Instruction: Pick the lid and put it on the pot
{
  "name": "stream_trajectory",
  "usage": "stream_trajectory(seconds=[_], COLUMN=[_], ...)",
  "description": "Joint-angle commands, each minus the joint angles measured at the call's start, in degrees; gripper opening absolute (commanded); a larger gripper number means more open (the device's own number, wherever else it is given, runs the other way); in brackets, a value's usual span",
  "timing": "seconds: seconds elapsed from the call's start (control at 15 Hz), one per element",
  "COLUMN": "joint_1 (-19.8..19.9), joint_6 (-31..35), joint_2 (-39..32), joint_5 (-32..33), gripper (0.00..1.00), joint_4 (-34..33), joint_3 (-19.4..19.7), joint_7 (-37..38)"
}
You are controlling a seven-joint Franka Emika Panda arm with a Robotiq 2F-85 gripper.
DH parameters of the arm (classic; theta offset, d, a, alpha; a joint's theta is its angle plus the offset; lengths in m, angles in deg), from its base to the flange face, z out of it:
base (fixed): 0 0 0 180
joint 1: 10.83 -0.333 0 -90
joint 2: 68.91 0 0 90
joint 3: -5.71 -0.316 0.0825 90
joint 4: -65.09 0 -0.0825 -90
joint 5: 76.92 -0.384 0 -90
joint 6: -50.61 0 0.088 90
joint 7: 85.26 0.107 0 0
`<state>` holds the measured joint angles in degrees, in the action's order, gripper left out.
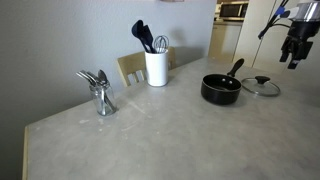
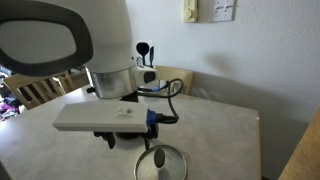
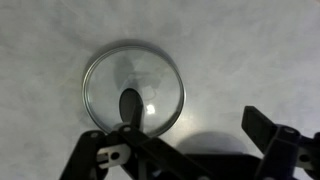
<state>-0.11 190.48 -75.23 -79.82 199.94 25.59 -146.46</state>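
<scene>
Pale grey, mottled table (image 1: 170, 130) under soft, even light, backed by a plain grey-white wall (image 1: 60, 40), with a light wooden chair (image 1: 130, 68) just behind the far edge. Past the table's end, tan wooden cabinets (image 1: 222, 40) with a dark-fronted appliance (image 1: 232, 10) set above. In an exterior view, a small pale wall plate (image 2: 190, 12) beside a larger one (image 2: 222, 10) high on a white wall, and more wooden chairs (image 2: 30, 90) off to the side.

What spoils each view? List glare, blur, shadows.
Wrist view: a pale reflection on the round clear-glass lid; the open jaws dark and blurred at the bottom. In an exterior view the white robot arm looms soft-focused. In an exterior view, even light, faint shadow under the shallow black saucepan.
</scene>
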Motion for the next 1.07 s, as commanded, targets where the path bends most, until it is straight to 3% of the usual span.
stream_trajectory(seconds=[0.0, 0.13, 0.6, 1.0], joint_1=[3.18, 4.4, 11.48, 13.06], joint_6=[5.37, 7.97, 6.75, 6.96], joint_2=[-7.55, -10.54, -17.81, -21.71], joint_5=[3.5, 4.92, -3.94, -2.07], gripper=[1.0, 1.0, 1.0, 1.0], joint_4=[-4.47, -6.55, -12.78, -14.82], joint_3=[-2.51, -3.29, -11.15, -12.14], joint_7=[0.36, 0.55, -2.03, -1.06])
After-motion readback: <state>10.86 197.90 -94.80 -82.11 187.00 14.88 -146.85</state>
